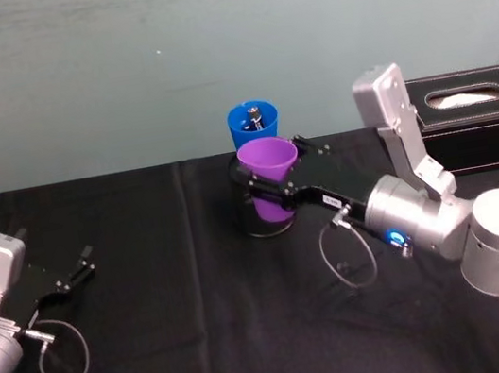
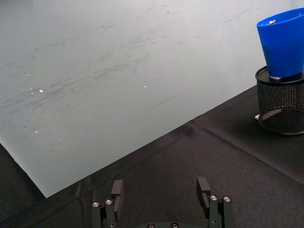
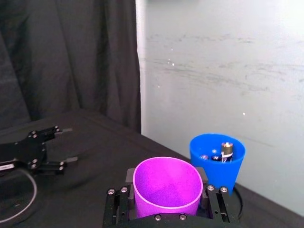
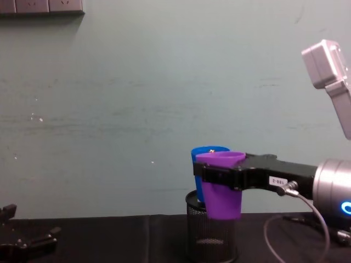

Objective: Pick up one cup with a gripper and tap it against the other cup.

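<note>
In R gripper (image 1: 275, 187), smooth purple cup (image 1: 268, 157), upright, by blue cup (image 1: 254, 124)

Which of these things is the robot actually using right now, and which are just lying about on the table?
In the job: purple cup, held by the right gripper; blue cup, standing on top of the mesh pen holder.
Just lying about: black tissue box; left gripper, parked open at the left.
</note>
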### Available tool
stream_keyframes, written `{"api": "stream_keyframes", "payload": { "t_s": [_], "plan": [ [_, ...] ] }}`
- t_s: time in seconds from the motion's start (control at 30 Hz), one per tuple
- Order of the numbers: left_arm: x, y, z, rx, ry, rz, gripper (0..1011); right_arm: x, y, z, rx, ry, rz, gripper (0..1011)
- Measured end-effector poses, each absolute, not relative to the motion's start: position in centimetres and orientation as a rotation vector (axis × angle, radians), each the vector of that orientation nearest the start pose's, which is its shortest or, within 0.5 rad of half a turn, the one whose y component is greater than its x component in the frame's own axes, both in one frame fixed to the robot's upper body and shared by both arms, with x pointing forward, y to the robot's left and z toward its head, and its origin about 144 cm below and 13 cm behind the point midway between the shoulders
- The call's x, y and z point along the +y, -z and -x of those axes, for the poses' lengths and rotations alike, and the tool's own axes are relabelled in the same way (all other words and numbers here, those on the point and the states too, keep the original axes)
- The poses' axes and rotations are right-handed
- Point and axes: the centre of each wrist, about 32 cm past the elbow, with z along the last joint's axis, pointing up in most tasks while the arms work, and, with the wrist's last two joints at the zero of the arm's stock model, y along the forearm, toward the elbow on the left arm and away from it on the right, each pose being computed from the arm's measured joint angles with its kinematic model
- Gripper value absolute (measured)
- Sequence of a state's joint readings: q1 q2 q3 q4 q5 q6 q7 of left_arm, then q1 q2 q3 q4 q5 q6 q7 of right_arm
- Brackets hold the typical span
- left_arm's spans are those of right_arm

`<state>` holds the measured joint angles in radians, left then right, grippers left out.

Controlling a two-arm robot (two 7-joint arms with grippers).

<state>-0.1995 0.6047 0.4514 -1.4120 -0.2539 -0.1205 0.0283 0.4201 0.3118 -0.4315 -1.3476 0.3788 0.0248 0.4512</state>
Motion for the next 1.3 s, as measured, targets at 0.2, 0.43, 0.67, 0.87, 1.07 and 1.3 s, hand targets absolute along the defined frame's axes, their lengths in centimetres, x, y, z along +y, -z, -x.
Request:
{"api": "stream_keyframes", "payload": {
  "t_s": [0.2,0.43,0.67,0.87,1.07,1.3],
  "plan": [
    [31.0,-114.0,-48.9,-0.285,-1.248,-0.305,1000,-21.2,-120.4,-56.6,-0.08,0.796,0.021,741],
    [31.0,-114.0,-48.9,-0.285,-1.248,-0.304,1000,-21.2,-120.1,-57.4,-0.085,0.798,0.02,741],
    [31.0,-114.0,-48.9,-0.285,-1.248,-0.304,1000,-21.2,-120.1,-57.9,-0.106,0.8,0.014,741],
    [31.0,-114.0,-48.9,-0.285,-1.248,-0.305,1000,-21.2,-120.3,-58.5,-0.128,0.799,0.005,741],
    [31.0,-114.0,-48.9,-0.285,-1.248,-0.304,1000,-21.1,-120.5,-59.3,-0.143,0.803,-0.007,741],
    [31.0,-114.0,-48.9,-0.285,-1.248,-0.304,1000,-21.0,-120.9,-60.0,-0.146,0.81,-0.016,741]
  ]
}}
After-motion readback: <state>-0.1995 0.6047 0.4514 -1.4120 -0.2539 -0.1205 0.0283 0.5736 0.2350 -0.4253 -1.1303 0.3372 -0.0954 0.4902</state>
